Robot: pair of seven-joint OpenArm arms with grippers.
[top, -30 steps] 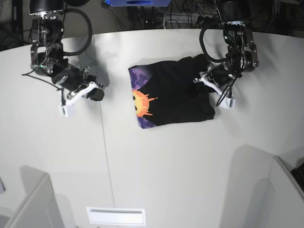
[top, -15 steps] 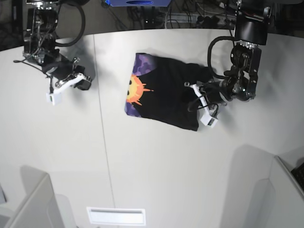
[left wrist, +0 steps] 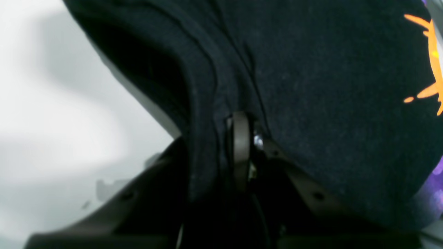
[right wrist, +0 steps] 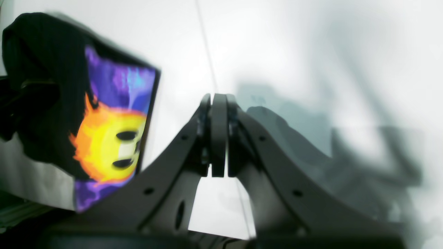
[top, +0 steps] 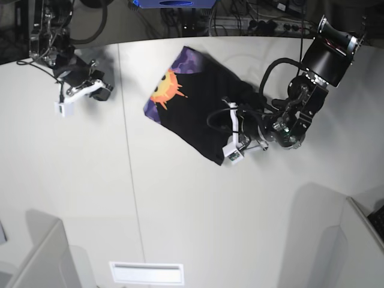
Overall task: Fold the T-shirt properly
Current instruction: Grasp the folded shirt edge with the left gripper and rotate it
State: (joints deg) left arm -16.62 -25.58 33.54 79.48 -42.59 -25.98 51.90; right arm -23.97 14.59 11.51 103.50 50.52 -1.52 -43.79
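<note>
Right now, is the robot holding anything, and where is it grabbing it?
The left gripper is pinching the T-shirt by a black folded edge, on the side away from the sun print. The right gripper is shut and holds nothing.

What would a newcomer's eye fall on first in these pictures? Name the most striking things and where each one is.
First, the black T-shirt lying folded and skewed at the table's far middle, its orange-yellow sun face print on purple at the far corner. Next, the left gripper clamped on the shirt's near edge. The right gripper hangs shut, holding nothing, off to the other side.
</note>
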